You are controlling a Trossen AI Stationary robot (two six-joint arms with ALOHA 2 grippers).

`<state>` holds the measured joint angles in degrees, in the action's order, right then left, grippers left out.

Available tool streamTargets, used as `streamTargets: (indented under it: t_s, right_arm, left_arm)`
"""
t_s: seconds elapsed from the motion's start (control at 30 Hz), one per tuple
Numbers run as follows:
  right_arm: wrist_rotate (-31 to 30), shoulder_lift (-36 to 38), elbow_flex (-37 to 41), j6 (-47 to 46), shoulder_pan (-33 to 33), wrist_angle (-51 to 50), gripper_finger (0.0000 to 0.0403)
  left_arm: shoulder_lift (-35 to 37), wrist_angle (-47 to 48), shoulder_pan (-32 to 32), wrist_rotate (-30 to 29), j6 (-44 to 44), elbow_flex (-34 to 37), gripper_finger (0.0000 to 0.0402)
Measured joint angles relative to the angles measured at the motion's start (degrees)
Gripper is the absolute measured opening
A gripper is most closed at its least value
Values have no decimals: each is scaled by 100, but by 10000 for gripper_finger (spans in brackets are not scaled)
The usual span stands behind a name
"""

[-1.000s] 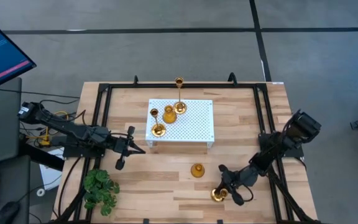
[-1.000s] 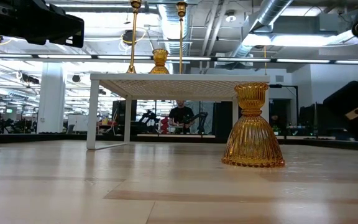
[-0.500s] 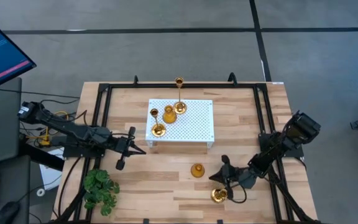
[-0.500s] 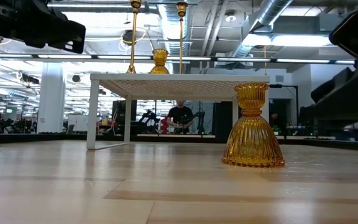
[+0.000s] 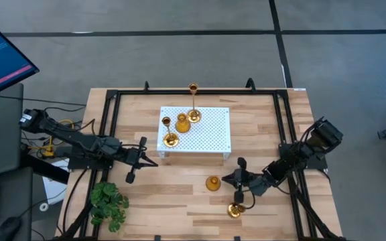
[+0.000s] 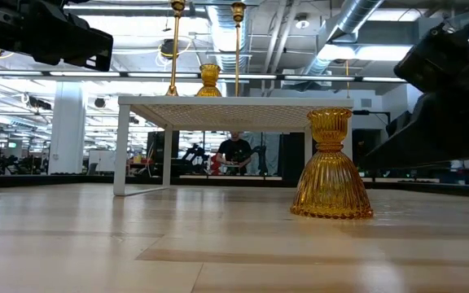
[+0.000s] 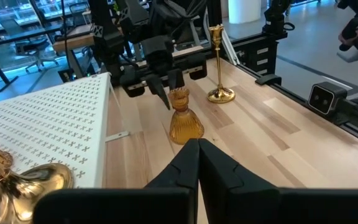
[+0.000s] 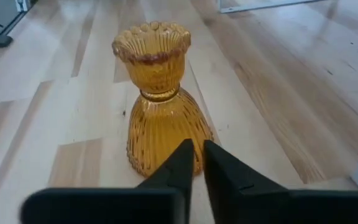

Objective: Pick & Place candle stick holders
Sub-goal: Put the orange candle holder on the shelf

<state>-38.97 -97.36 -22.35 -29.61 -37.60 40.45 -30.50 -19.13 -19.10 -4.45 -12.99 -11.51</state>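
An amber ribbed holder (image 5: 212, 183) stands on its flared base on the table in front of the board; it also shows in the right wrist view (image 8: 163, 118) and the low view (image 6: 330, 167). My right gripper (image 5: 225, 178) is slightly open and points at the holder from the table's right, just short of it. A gold holder with a thin stem (image 5: 235, 209) stands on its round base nearer the front edge. Two more gold holders (image 5: 182, 122) and another amber one stand on the white perforated board (image 5: 210, 134). My left gripper (image 5: 154, 161) is shut and empty, left of the board.
A green leafy plant (image 5: 109, 204) sits at the near left corner. Black frame rails (image 5: 109, 120) run along the table's left, far and right edges. The board stands on legs (image 6: 120, 150), with room beneath it. A person (image 6: 236, 150) shows in the room far behind.
My right gripper has moved away from the thin-stemmed gold holder toward the far edge and a little left. It has turned to point at the amber holder. Both holders stand where they were.
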Motion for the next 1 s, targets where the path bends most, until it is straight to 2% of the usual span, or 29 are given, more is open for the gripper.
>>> streamTargets:
  t_s: [0.37,0.53,0.7,1.0]
  right_arm:
    - [16,0,-2,9,-57,214,186]
    - [14,0,-2,15,63,222,240]
    - [41,0,-4,17,236,320,254]
    - [590,2,-21,166,414,682,255]
  left_arm:
    - [0,-1,1,0,0,0,5]
    - [0,-1,0,0,0,0,5]
    - [0,0,-1,0,1,0,6]
    - [0,1,0,1,2,0,6]
